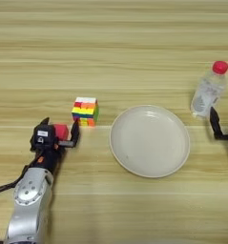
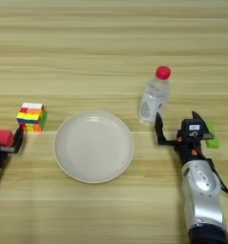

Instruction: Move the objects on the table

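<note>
Fingers [image 1: 75,132] spread around red cube [image 1: 61,131]; right gripper [image 2: 178,127] open beside green block [image 2: 211,135].
Let go of cube and draw back, clear of puzzle cube [image 1: 85,111].

green block [image 2: 211,136] half hidden behind right end effector [image 2: 178,126]

Silver-grey rounded forearms, black cables, black two-fingered end effectors with orange-red wrist accents

You have 1 small red cube [image 1: 61,130], 1 flat green block [image 2: 211,135], 1 clear bottle [image 2: 153,96], 1 cream plate [image 1: 150,141], 1 striped puzzle cube [image 1: 85,111], 1 table [image 1: 113,43], 2 grippers, the left gripper [image 1: 58,130], the right gripper [image 2: 178,127].
</note>
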